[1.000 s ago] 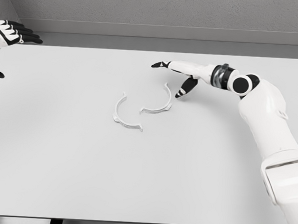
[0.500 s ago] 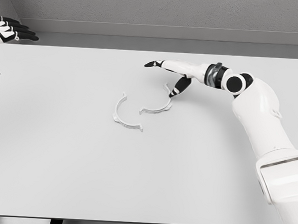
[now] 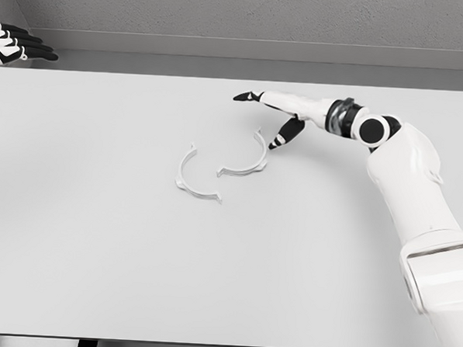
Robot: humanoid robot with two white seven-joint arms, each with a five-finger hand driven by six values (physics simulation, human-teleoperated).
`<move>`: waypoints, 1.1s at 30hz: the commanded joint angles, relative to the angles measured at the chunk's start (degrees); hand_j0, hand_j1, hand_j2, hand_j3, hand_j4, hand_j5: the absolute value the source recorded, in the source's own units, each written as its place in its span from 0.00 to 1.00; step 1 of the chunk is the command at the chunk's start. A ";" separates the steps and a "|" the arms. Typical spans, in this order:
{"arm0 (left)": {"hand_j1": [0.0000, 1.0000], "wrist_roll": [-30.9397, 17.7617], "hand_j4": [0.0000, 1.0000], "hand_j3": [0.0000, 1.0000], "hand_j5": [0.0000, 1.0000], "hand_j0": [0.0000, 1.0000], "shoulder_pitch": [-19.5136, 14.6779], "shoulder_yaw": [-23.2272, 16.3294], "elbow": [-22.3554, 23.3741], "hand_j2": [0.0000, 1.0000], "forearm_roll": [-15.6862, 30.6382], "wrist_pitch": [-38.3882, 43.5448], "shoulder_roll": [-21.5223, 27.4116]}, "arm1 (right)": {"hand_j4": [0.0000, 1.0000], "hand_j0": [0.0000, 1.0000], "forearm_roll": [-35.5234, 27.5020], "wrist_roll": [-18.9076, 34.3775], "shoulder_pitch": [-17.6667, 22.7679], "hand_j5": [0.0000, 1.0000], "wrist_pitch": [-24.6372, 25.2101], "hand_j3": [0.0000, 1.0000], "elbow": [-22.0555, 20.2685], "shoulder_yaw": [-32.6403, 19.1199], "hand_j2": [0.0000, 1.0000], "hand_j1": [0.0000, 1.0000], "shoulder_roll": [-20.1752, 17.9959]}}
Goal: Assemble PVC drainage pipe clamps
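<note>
Two white half-ring clamp pieces lie apart on the white table (image 3: pixel 227 259). The left clamp half (image 3: pixel 192 178) opens to the upper right. Beside it, the right clamp half (image 3: pixel 248 160) opens to the upper left. My right hand (image 3: pixel 275 117) hovers just right of that piece's upper end, fingers spread and holding nothing; its thumb tip is close to the piece, and I cannot tell if they touch. At the far left edge my left hand (image 3: pixel 13 44) shows with fingers extended, far from both pieces.
A grey wall (image 3: pixel 239 18) runs behind the table's far edge. Nothing else lies on the table besides the two pieces.
My right hand moved left toward the right clamp half, then drew back slightly to the right. Neither clamp piece has shifted. The left hand drifted a little further left.
</note>
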 commanded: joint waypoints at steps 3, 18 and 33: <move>1.00 0.03 1.00 1.00 1.00 1.00 0.00 -0.07 -0.08 1.00 0.30 0.16 -0.08 | 1.00 1.00 -0.48 -0.02 -0.09 1.00 0.15 1.00 2.15 -0.28 1.00 1.00 1.25; 1.00 0.03 1.00 1.00 1.00 1.00 0.18 -0.51 -2.71 1.00 0.30 0.16 -0.25 | 1.00 1.00 -0.48 -0.02 -2.64 1.00 0.15 1.00 2.15 -0.19 1.00 1.00 2.66; 1.00 0.03 1.00 1.00 1.00 1.00 0.18 -0.51 -2.80 1.00 0.30 0.16 -0.43 | 1.00 1.00 8.05 -2.06 -6.68 1.00 15.72 1.00 6.45 2.27 1.00 1.00 5.47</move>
